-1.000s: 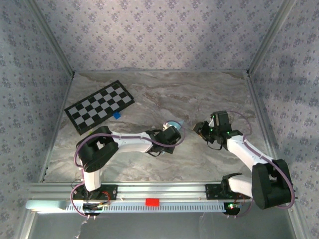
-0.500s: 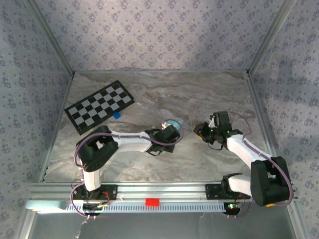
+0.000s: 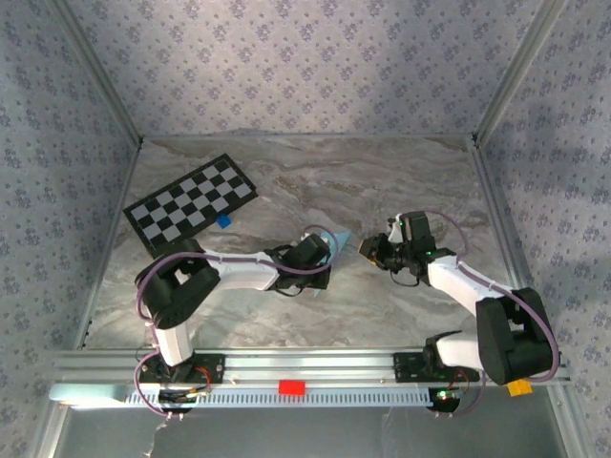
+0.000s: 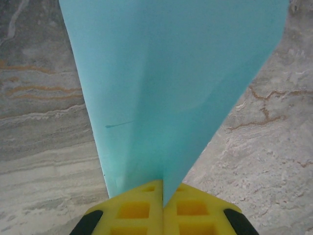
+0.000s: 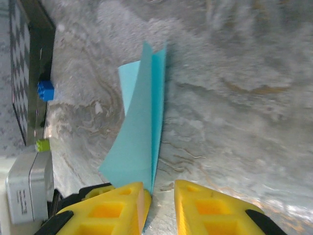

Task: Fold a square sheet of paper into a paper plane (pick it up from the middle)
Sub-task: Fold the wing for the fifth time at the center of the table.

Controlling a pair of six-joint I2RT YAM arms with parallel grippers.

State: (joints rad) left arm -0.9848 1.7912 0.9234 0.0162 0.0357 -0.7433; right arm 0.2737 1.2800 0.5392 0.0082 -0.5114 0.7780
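Top external view: we see 2 robot arms stretched inward over a marble-patterned table [image 3: 401,181], their tips near each other at its middle. The left gripper [image 4: 163,188] has its 2 yellow fingers pressed together on the sheet of paper [image 4: 171,73]. This is a light sky-blue sheet folded along a centre crease. It widens as it leaves the pinch and sits at the table's middle, between the 2 grippers.

From the right wrist, we see the right gripper [image 5: 159,193] with its 2 yellow fingers slightly apart. The folded sheet's lower corner dips into the gap just beside 1 finger, and we cannot tell whether it touches.

At the far left of the table lies a black-and-white checkerboard card [image 3: 191,203]. A small blue block [image 3: 223,220] sits just beside its near edge, well apart from the paper.
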